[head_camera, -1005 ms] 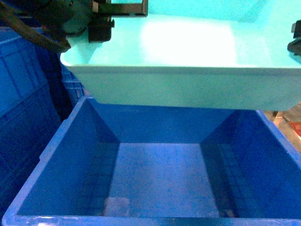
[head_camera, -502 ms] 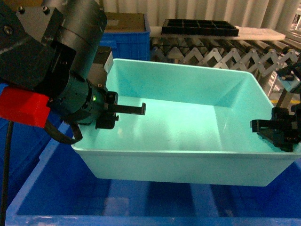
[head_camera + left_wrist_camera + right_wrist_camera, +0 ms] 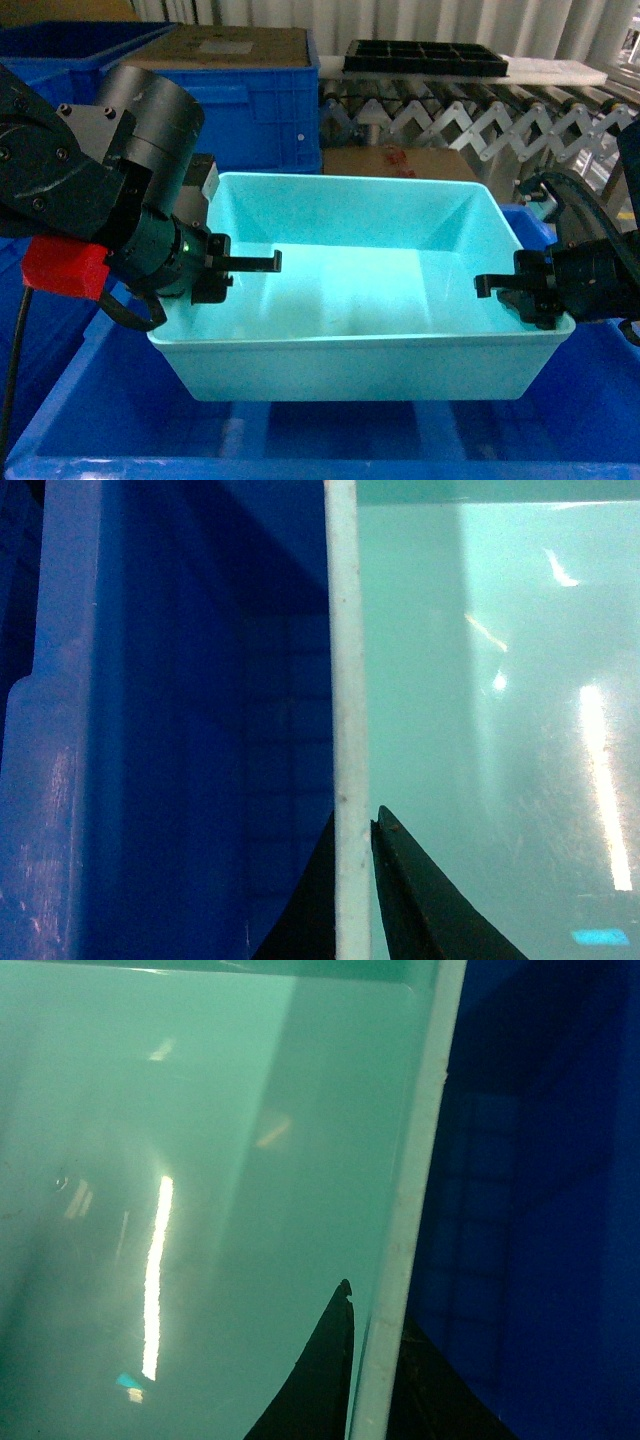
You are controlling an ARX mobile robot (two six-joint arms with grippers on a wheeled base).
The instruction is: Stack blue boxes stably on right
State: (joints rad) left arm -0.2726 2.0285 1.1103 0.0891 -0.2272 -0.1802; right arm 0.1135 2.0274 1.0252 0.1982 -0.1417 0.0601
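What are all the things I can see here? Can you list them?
Turquoise box: one, light turquoise-blue, middle, being lowered into the big blue box.
Big blue box: one, royal blue, at the bottom, around the turquoise box.
Ribbed crates: at least two, dark blue, behind on the left.
Cardboard sheet: one, brown, on top of a ribbed crate.
Roller conveyor: one, grey, at the back.
Black tray: one, on the conveyor.
Left claw: one, black, shut on the turquoise box's left rim.
Right claw: one, black, shut on its right rim.
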